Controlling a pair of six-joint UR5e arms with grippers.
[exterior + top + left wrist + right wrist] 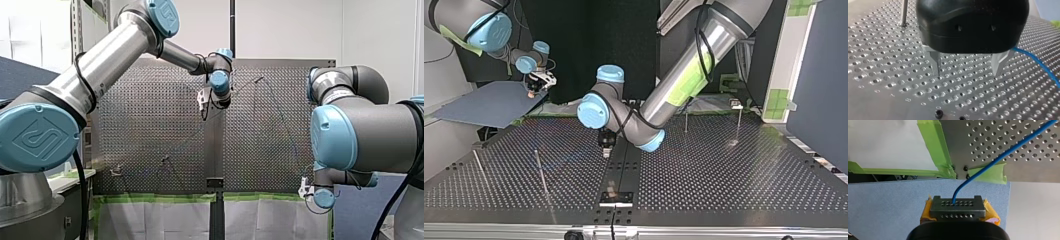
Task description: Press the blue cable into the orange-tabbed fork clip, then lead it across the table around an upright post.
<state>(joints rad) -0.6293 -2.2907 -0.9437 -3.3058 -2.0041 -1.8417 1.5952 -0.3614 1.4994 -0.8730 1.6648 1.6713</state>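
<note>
The blue cable [1000, 153] runs over the perforated table's corner [1023, 170] and ends between the yellow pads [989, 211] of my right gripper [957, 205], which is held apart by a grey metal block. That gripper [534, 89] hangs off the table's far left corner in the top view. My left gripper [966, 73] stands open just above the table near its middle [606, 147], with nothing between its metal fingers [936, 62]. A stretch of the blue cable [1040, 66] lies beside one finger. An upright post [904, 11] stands beyond it. I cannot make out an orange-tabbed clip.
Thin upright posts [543, 175] [480, 167] [686, 120] [738, 122] stand on the table. A black strip [621, 165] runs down its middle. A blue-grey board [489, 102] lies under my right gripper, and green tape [933, 147] lines the table's edge.
</note>
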